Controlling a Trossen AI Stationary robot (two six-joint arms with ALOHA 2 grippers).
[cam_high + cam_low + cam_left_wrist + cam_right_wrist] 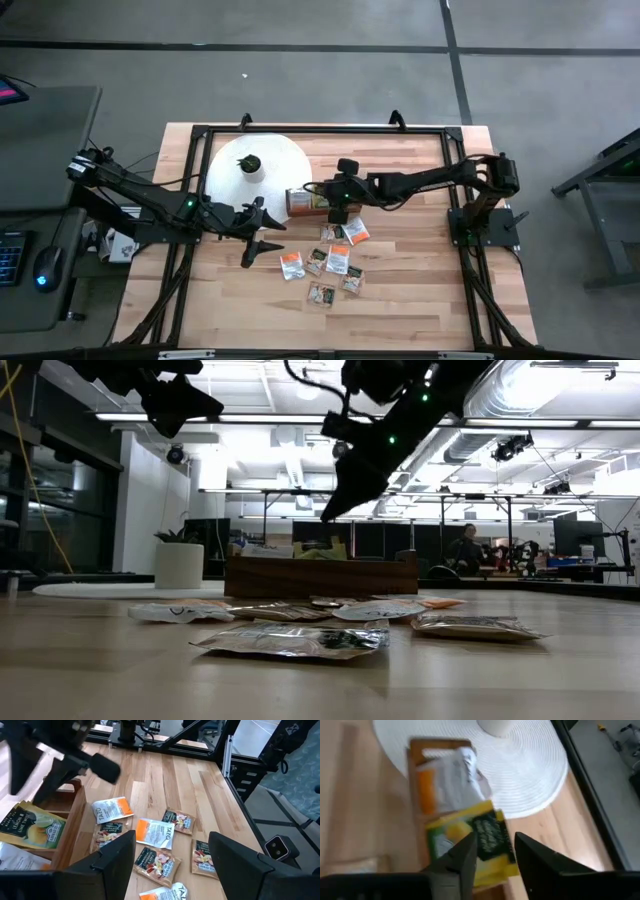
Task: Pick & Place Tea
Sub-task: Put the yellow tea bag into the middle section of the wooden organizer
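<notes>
Several tea sachets [335, 258] lie flat and loose on the wooden table, also seen in the left wrist view [156, 832] and the low view [292, 641]. The brown wooden box [303, 200] stands beside them, its far end resting on a white round mat. A green-and-yellow sachet [479, 839] and an orange-and-white sachet [427, 790] lie in the box. My right gripper [494, 857] is open and hangs above the box [320, 575], clear of it. My left gripper [262, 234] is open to the left of the loose sachets, with nothing between its fingers.
The white round mat [262, 172] lies at the far left of the table with a small pot [249, 163] on it. A black frame [330, 129] runs around the table's edges. Bare wood shows near the table's front and right.
</notes>
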